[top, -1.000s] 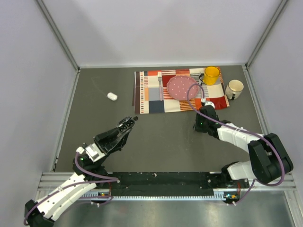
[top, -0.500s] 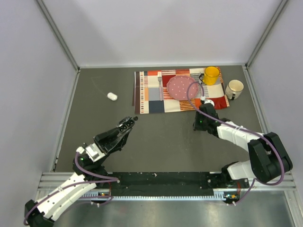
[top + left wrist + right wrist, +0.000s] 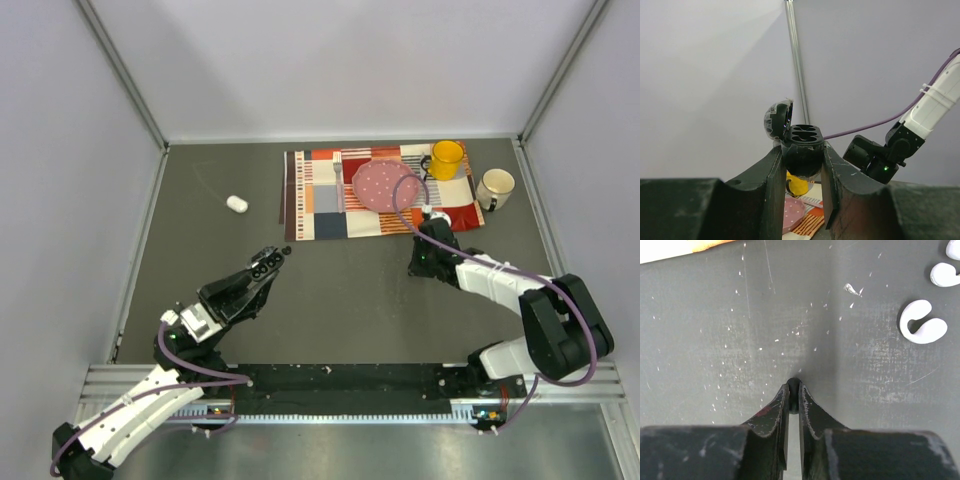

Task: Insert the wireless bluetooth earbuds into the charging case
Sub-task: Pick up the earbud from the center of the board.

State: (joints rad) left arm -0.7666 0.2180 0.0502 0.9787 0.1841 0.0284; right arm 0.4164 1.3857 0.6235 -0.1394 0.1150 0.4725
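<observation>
Gray table: left gripper clenched on black charging case, lid flipped up, held off the surface. Over by the mat, right gripper nearly closed, tips pinching black earbud on the table; white earbuds lie nearby.

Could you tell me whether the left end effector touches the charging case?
Touching: left wrist view shows both fingers pressed against the charging case's sides.

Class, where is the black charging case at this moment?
The charging case is pinched in the left gripper, lid open; in the top view it is left of centre, close to the near-left corner of the placemat.
</observation>
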